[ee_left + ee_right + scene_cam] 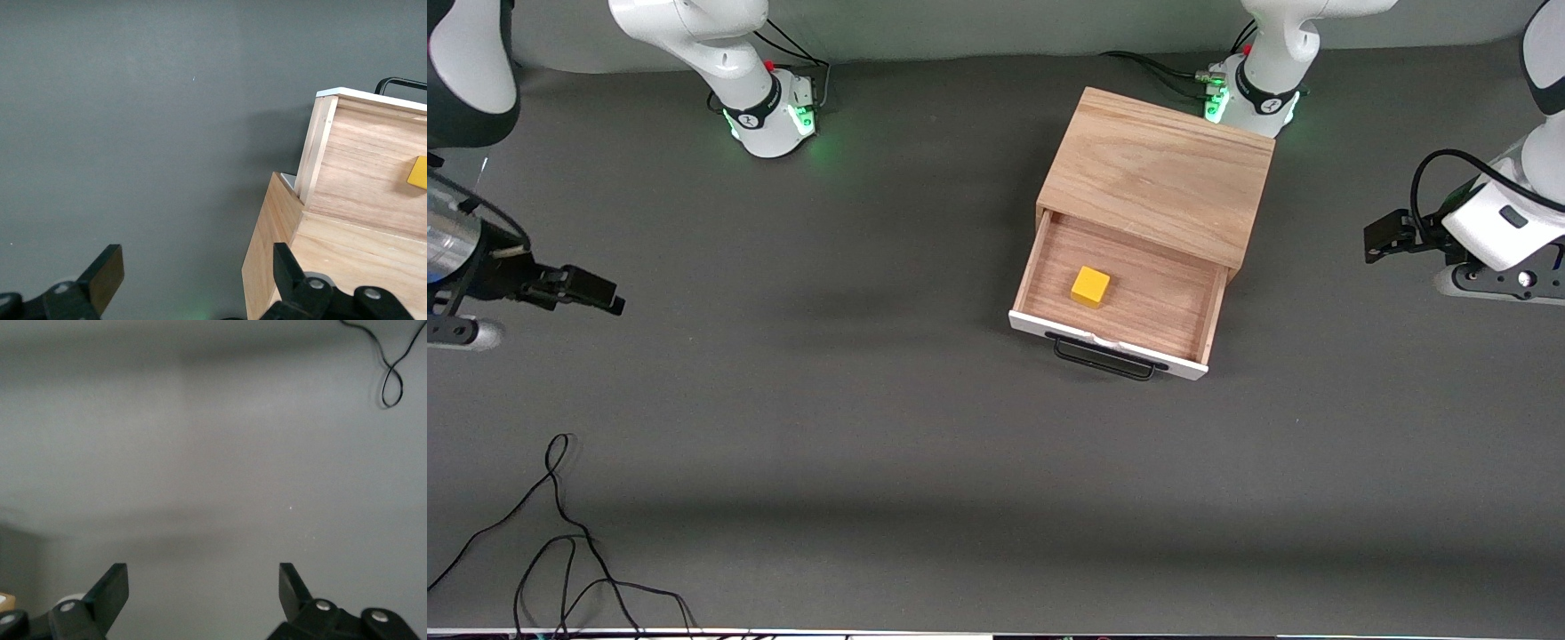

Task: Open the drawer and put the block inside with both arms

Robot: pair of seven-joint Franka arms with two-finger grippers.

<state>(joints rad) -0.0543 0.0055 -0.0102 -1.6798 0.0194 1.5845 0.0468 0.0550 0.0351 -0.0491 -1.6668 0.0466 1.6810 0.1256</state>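
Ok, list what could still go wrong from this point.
1. The drawer stands pulled out with the block lying loose in it; a hard push on the handle could make the block slide.
2. The left gripper waits open beside the cabinet, so a careless swing might clip its side.
3. The right gripper is open over bare table; the loose cable could snag it.

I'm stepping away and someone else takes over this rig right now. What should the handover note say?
Left gripper: open, empty, waiting above the table at its own end.
Right gripper: open, empty, waiting at the right arm's end.
Drawer: pulled out of the cabinet, handle toward the front camera.
Block: resting inside the drawer.
Done: drawer opened, block placed.
Left: apparently nothing; the drawer is open.
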